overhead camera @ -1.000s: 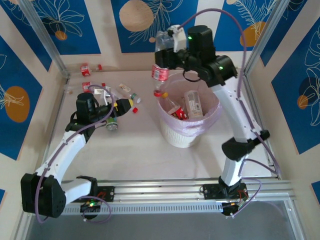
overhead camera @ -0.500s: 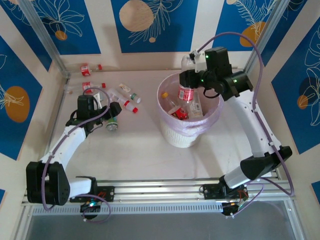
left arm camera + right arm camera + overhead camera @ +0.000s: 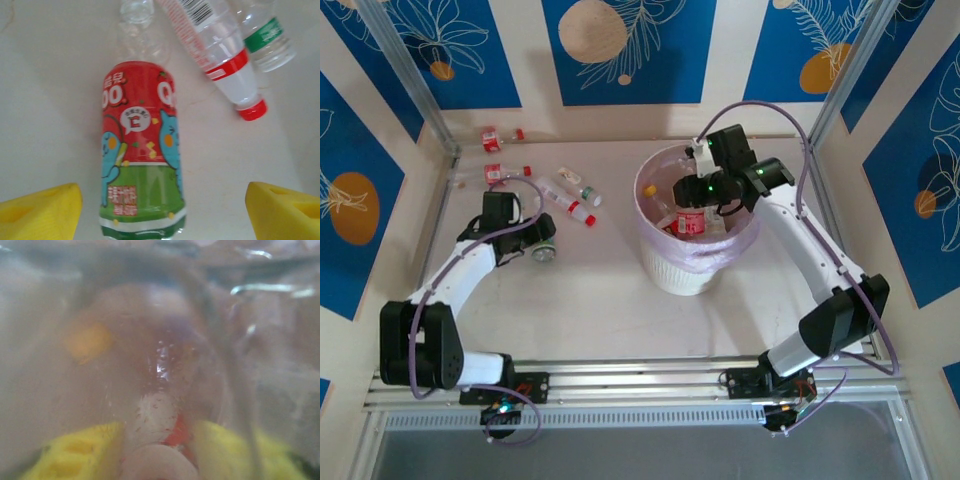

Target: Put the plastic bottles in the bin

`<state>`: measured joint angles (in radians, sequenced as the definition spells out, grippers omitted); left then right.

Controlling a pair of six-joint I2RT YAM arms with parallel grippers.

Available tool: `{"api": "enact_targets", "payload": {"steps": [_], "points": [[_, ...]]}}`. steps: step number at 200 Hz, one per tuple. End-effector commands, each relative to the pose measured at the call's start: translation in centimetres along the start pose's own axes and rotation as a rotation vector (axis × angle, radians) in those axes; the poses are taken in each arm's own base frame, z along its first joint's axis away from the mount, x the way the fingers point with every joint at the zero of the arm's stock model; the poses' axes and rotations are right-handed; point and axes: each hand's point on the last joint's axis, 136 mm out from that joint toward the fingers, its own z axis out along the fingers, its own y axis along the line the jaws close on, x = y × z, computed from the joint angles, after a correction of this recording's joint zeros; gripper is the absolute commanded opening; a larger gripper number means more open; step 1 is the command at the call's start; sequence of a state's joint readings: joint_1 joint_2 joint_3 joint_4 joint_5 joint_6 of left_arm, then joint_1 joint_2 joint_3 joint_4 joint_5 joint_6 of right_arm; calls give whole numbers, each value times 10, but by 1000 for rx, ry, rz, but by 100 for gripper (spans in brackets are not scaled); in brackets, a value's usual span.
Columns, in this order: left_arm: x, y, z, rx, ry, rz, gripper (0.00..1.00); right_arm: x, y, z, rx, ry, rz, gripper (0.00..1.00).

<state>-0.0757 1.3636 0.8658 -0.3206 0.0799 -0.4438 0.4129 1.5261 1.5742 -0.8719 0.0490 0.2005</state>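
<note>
1. Pale table (image 3: pixel 610 300) under blue walls with leaf pictures; round white bin (image 3: pixel 675 275) with a pink bag, a bit right of the middle in the top view.
2. Right gripper (image 3: pixel 694 205) about at the rim of the bin, clamped tight on a red-label bottle (image 3: pixel 691 222). Up close, very blurry: yellow fingers (image 3: pixel 75 460) on both sides of a clear bottle body.
3. Job right now, most likely: dropping that bottle. Best to let go well below the rim, to stop any bounce out. Then straight up, away from the pink bag.
4. Left gripper (image 3: pixel 162 215) over the left part of the table, fingers (image 3: pixel 40 210) wide apart, holding nothing. Between them, flat on the table, a red-and-green bottle (image 3: pixel 140 160), not touched on either side.
5. Good idea to grab across the fat label part, not the thin clear end.
6. Just beside it, toward the upper right of the left wrist view: a red-cap bottle (image 3: pixel 225 65) and a green-band bottle (image 3: pixel 265 35). Easy to bump, so better to come down straight.
7. More loose bottles (image 3: pixel 490 138) near the upper left corner of the table, well apart from the bin.
8. A few bottles already lying in the bin, with plenty left outside.
</note>
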Motion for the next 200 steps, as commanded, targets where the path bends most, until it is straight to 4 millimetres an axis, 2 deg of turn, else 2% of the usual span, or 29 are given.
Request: {"api": "enact_targets", "payload": {"steps": [1,31,46,55,68,75,86,96,122,141,158,176,200], "points": [[-2,14,7,-77,18,22,85,3,3,23,-28,14,-1,40],[-2,16,16,-83,30,22,85,14,-4,47,-8,43,-19,41],[-3,17,20,-90,34,23,85,16,-5,52,-11,49,-23,47],[-3,16,23,-87,40,24,85,14,-4,49,-15,39,-30,51],[-3,15,26,-85,45,24,85,5,0,38,-25,-1,-45,71],[-4,15,27,-85,46,24,85,-1,4,29,-33,-25,-53,77],[-4,15,29,-82,49,25,85,-9,6,15,-31,-54,-68,83],[-4,14,30,-76,49,23,85,-16,10,2,-33,-78,-84,85],[-4,14,30,-73,47,24,86,-31,13,-32,-6,-147,-110,81],[-3,15,31,-81,48,29,86,-34,12,-43,7,-162,-110,71],[-3,15,32,-80,49,33,86,-33,8,-39,22,-156,-106,65],[-3,13,34,-72,54,31,86,-32,4,-26,26,-130,-93,59],[-4,13,34,-67,52,27,86,-29,3,-6,14,-89,-81,43]]}}
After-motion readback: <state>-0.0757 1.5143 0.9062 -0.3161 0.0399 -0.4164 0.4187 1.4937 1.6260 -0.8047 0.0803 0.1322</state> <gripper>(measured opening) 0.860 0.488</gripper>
